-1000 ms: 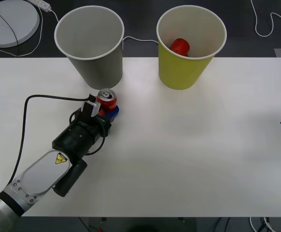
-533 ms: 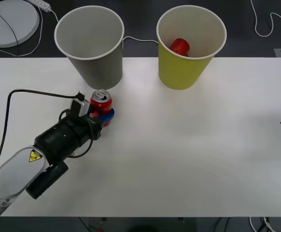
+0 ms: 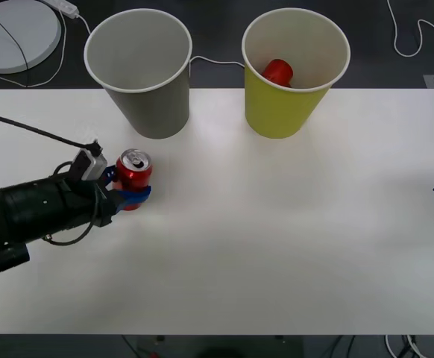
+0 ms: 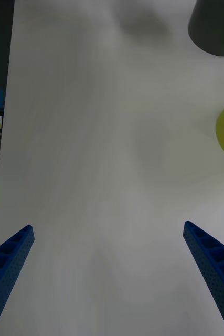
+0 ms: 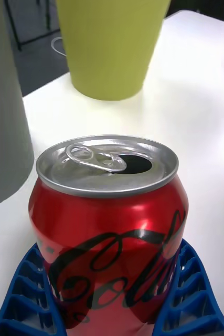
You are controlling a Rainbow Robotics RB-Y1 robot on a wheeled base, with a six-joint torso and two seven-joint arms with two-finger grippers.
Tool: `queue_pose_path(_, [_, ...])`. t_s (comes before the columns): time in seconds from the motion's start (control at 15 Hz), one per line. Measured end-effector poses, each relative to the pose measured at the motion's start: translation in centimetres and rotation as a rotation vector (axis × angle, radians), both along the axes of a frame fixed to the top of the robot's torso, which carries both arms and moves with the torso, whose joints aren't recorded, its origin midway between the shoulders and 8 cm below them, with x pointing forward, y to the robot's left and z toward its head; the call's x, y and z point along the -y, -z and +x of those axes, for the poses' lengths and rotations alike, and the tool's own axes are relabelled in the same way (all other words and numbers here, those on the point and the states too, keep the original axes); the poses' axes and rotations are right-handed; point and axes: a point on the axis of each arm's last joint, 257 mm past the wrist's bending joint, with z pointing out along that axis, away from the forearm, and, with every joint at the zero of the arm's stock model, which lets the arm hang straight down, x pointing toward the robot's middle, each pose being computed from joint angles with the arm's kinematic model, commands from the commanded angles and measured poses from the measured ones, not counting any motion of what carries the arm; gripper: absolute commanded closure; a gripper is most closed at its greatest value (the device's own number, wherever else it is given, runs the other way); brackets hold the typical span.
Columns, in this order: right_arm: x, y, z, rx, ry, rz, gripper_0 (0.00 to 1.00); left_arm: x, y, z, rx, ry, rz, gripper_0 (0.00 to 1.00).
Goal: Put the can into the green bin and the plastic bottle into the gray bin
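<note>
Left hand [image 3: 131, 192] is pinching the can [image 3: 134, 177] between its blue ribbed fingers [image 5: 33, 294]; over the last second the arm has been carrying the can leftward and nearer, away from the foot of the gray bin [image 3: 139, 71], so the can is now being held well apart from both bins, upright, at the left part of the surface [image 3: 277, 246]; whether it is resting on the surface or just lifted cannot be told. In the left wrist view the can [image 5: 105, 231] is standing straight between the fingers, tab up, opening visible.

Reading of this: the move is going away from the green bin [image 3: 294, 71], which is the can's target; likely the arm is backing off to gain room as it lifts, though that is a guess. A red object [image 3: 279, 71] is already lying inside the green bin; the gray bin is looking empty.

Right hand [image 4: 109, 273] is waiting with fingers spread wide at the far right edge of the surface, idle.

Room and edges: the stretch of surface between the can and the green bin is open; the gray bin's rim is standing between them on the far side, so a low straight path is risking a clip; lifting above rim height first seems needed. The near and left edges of the surface are close to the arm; a black cable [image 3: 30, 130] is trailing behind the wrist.
</note>
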Motion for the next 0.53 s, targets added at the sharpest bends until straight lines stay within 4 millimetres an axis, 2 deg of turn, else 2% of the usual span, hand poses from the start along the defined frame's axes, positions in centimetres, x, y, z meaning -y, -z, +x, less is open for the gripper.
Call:
queue_pose_path(0.27, [0.0,0.0,0.0,0.0,0.0,0.0,0.0,-1.8,-1.5,-2.5,-0.033,0.117,0.144,1.0])
queue_pose_path(0.53, [0.0,0.0,0.0,0.0,0.0,0.0,0.0,-4.0,-3.4,-3.0,-0.068,0.212,0.31,1.0])
